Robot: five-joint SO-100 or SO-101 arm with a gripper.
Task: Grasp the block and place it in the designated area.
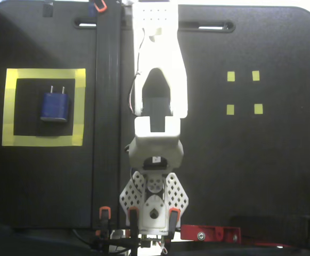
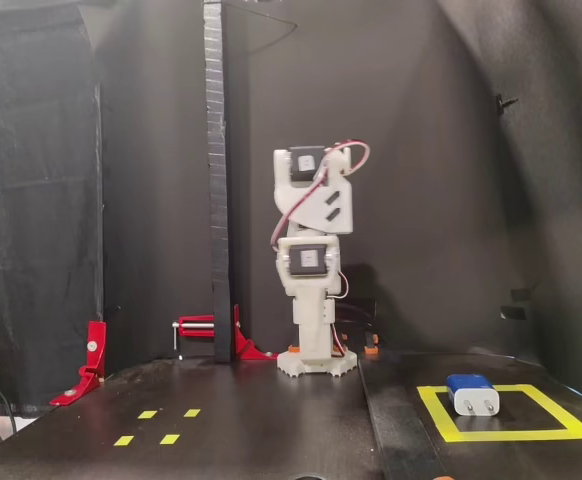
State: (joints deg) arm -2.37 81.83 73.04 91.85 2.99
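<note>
Fixed views are all that's given, and neither one makes the gripper easy to read. From above, the arm [image 1: 157,106] is seen stretched out from its base to the top edge of the picture, but the gripper is buried somewhere in the white parts and can't be picked out; whether it's wide or narrow can't be told. From the front, the arm [image 2: 313,250] is seen as an upright column, with a reddish cable [image 2: 311,190] looped beside the upper joint, and again the fingers can't be made out.

The block [image 1: 55,105] is easy to find: it's lying flat inside the black middle of the yellow square [image 1: 8,106], prongs pointing toward the top of the overhead frame. In the front camera the block [image 2: 471,393] is seen with its pale pronged end facing the lens, inside the square [image 2: 436,412], toward its left side. It's well apart from the arm, with nothing gripping it.

Plenty of bare bench [image 1: 251,170] is left around things. Four small yellow markers [image 1: 244,92] are stuck on the opposite side of the arm from the square. A dark strip [image 1: 107,106] is run down the bench between arm and square. Red clamps [image 2: 91,355] are seen at the edge, and the bottom of the overhead frame is murky.
</note>
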